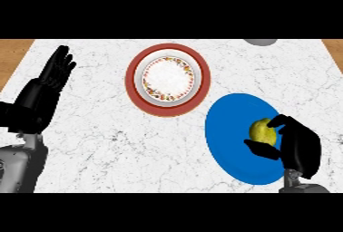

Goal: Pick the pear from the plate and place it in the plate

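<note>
The pear (262, 131), yellow-green, sits on the blue plate (231, 136) at the right of the white marbled desk (107, 145), toward that plate's right side. The right hand (295, 147) comes in from the lower right and is curled round the pear: fingers wrap its top and right side, and the thumb hooks in below it at the left, so only the fruit's left face shows. Whether the pear rests on the plate or is just clear of it cannot be told.

A second plate (168, 79), red-rimmed with a white centre and a flowered ring, lies up and to the left of the blue one, just apart from it.

The left hand (53, 74) rests at the left edge, fingers straight and pointing up, touching nothing.

A grey object (261, 41) shows partly at the top edge.
</note>
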